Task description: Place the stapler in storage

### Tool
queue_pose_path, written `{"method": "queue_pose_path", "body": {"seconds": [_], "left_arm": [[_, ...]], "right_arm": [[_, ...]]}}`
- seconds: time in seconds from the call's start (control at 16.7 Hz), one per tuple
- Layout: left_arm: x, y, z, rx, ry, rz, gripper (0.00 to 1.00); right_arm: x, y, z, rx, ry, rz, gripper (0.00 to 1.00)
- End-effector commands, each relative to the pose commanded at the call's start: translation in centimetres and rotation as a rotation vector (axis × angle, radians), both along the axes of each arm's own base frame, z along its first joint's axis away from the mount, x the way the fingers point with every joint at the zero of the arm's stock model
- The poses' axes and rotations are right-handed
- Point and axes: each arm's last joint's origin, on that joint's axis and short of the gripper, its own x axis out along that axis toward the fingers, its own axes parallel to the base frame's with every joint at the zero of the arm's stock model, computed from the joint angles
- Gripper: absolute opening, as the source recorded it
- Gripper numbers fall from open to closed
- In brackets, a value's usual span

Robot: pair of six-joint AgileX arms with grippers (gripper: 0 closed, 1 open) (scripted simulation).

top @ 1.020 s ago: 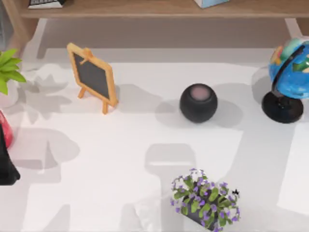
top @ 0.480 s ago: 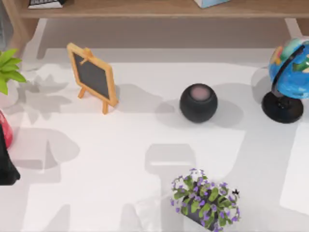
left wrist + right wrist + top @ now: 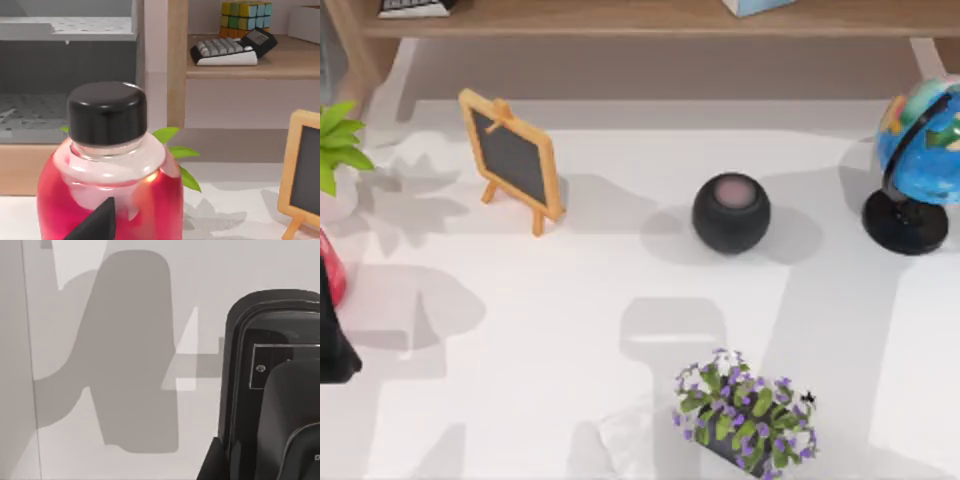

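Note:
A glossy black object with a rounded end [image 3: 260, 370] lies on the white table close under my right wrist camera; it looks like the stapler. Dark parts of my right gripper [image 3: 295, 430] overlap it at the picture's edge. My left arm is parked at the table's left edge, a black shape [image 3: 332, 345] beside a red bottle with a black cap [image 3: 107, 165]. One black tip of the left gripper [image 3: 95, 225] pokes up in front of that bottle. A wooden shelf [image 3: 620, 20] runs along the back.
On the table stand a small chalkboard easel [image 3: 512, 158], a black round speaker [image 3: 731, 213], a globe [image 3: 920, 165] at the right, a pot of purple flowers [image 3: 745, 418] at the front and a green plant [image 3: 335, 140] at the left. The shelf holds a calculator [image 3: 230, 50] and a colour cube [image 3: 246, 15].
The bright patch at the table's right edge has grown towards the left as a shadow moved off it. The objects and the left arm have stayed put.

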Motion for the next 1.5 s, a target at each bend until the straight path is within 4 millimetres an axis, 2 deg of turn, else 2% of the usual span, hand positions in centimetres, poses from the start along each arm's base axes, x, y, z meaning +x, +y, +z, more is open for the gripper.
{"method": "queue_pose_path", "body": {"seconds": [0.18,0.42,0.66,1.44,1.5], "left_arm": [[0.0,0.0,0.0,0.0,0.0,0.0,1.0],[0.0,0.0,0.0,0.0,0.0,0.0,1.0],[0.0,0.0,0.0,0.0,0.0,0.0,1.0],[0.0,0.0,0.0,0.0,0.0,0.0,1.0],[0.0,0.0,0.0,0.0,0.0,0.0,1.0]], "right_arm": [[0.2,-0.4,-1.3,0.001,0.006,-0.003,0.0],[0.4,-0.7,-5.1,-0.003,0.107,-0.028,0.0],[0.4,-0.7,-5.3,-0.003,0.114,-0.029,0.0],[0.4,-0.7,-5.3,-0.003,0.114,-0.029,0.98],[0.4,-0.7,-5.3,-0.003,0.114,-0.029,1.0]]}}
